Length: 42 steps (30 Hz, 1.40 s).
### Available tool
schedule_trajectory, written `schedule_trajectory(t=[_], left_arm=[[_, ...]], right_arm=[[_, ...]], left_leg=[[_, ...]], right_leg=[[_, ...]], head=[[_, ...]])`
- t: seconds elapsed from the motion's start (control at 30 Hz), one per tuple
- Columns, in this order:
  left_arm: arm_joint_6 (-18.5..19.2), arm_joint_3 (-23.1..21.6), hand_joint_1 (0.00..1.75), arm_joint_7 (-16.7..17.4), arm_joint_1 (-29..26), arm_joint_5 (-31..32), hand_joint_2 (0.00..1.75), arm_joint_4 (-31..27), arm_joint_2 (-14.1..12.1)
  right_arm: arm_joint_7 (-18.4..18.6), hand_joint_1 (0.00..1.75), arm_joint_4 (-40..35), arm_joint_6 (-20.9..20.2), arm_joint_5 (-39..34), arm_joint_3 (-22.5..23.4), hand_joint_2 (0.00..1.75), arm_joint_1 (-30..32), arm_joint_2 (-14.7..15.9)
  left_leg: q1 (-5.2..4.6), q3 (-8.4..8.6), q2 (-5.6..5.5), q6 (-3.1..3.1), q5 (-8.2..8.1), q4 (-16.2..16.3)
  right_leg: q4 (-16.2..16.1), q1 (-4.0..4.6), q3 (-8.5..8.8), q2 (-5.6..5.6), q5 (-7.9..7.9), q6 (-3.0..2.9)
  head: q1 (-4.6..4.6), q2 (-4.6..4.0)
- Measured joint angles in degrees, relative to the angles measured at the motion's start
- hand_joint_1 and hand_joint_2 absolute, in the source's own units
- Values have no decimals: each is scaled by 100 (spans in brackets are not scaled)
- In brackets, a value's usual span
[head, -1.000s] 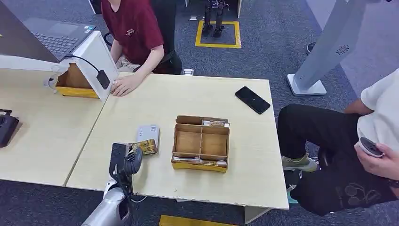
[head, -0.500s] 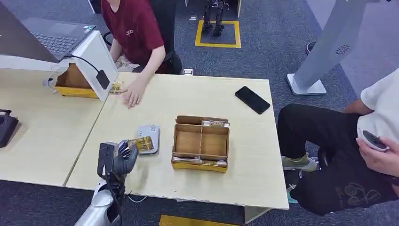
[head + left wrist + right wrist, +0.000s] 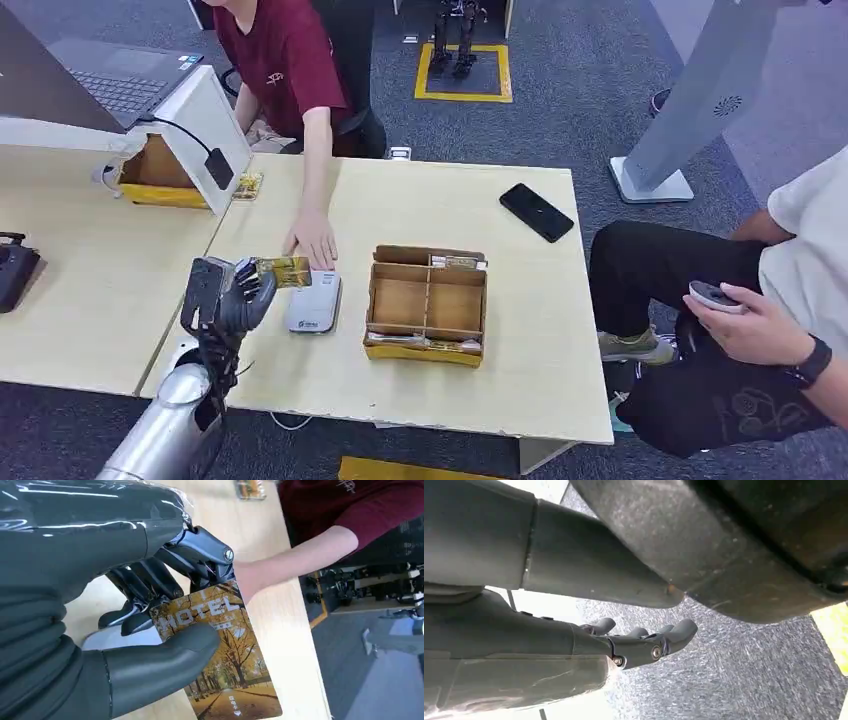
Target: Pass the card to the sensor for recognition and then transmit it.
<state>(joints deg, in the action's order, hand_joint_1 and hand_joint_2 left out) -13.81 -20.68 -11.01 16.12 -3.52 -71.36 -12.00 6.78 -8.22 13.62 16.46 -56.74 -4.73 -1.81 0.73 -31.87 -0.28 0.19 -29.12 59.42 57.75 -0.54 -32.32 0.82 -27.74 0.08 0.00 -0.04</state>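
Above the sensor (image 3: 313,306) on the table (image 3: 420,205), my left hand (image 3: 228,293) pinches the card (image 3: 284,270); my right hand (image 3: 644,640) hangs with fingers apart, holding nothing

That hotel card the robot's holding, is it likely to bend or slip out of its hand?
The card juts out flat and unsupported from the left hand, so it is probably stiff. Its printed face looks glossy, so it may be slippery. Thumb and fingers pinch only one end, so a knock could probably twist it loose.
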Motion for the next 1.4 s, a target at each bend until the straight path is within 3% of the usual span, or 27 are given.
schedule_trajectory(t=[0.33,0.67,0.8,1.07,1.4], left_arm=[[33,-129,175,33,1204,524,175,1852,35],[138,-190,175,-35,1397,586,175,2465,72],[531,-194,175,-94,1321,480,175,2366,-90],[732,44,175,0,454,107,175,1144,-757],[859,278,175,15,56,190,175,738,-942]], right_arm=[[-2,0,0,-48,105,-9,0,-26,2],[-2,0,0,-50,114,-9,0,-26,2],[-13,0,0,-48,103,-9,0,-24,4],[-18,0,4,-46,50,-7,0,-18,4],[-18,0,4,-44,50,-7,0,-18,4]], left_leg=[[-1,1,17,0,0,1],[0,0,19,1,-1,1],[1,-1,31,1,-1,0],[5,-3,34,0,-2,-2],[4,-4,32,1,-2,0]], right_leg=[[0,0,-2,20,5,4],[0,0,-4,22,4,4],[3,0,-4,32,5,3],[2,2,-13,38,1,2],[2,2,-8,35,5,3]], head=[[-2,0],[0,0],[0,0],[0,0],[0,0]])
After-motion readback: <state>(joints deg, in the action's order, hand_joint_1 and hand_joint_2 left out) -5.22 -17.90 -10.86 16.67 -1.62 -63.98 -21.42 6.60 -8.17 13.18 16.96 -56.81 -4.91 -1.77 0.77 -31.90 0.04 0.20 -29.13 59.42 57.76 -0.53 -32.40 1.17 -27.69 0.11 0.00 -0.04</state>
